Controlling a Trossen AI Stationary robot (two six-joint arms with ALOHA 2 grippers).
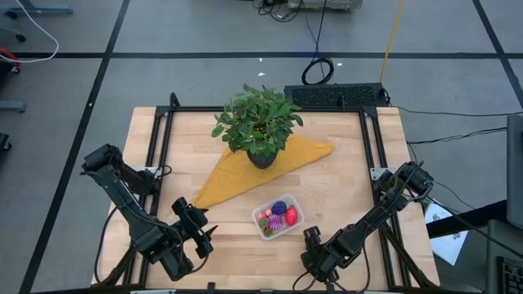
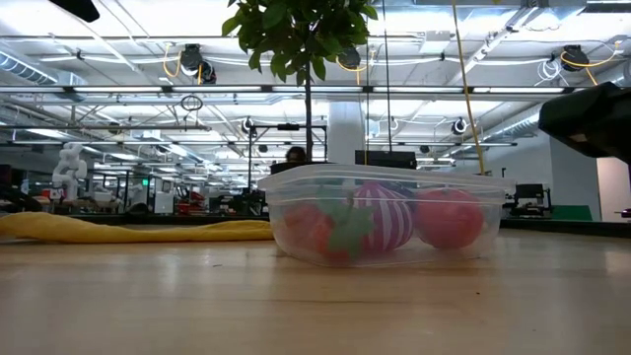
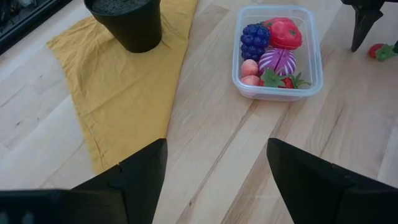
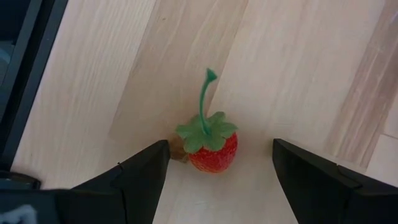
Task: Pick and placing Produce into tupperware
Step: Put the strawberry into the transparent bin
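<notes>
Left arm: reaches in from the left edge of the table, elbow folded, wrist low near the front edge. Left gripper (image 1: 198, 231) hangs above the tabletop, its two dark fingers (image 3: 134, 177) spread apart, nothing between them.

Right arm: comes in from the right edge, stretched diagonally toward the front. Right gripper (image 1: 310, 242) low, pointing down, fingers (image 4: 140, 174) parted, clasping nothing.
</notes>
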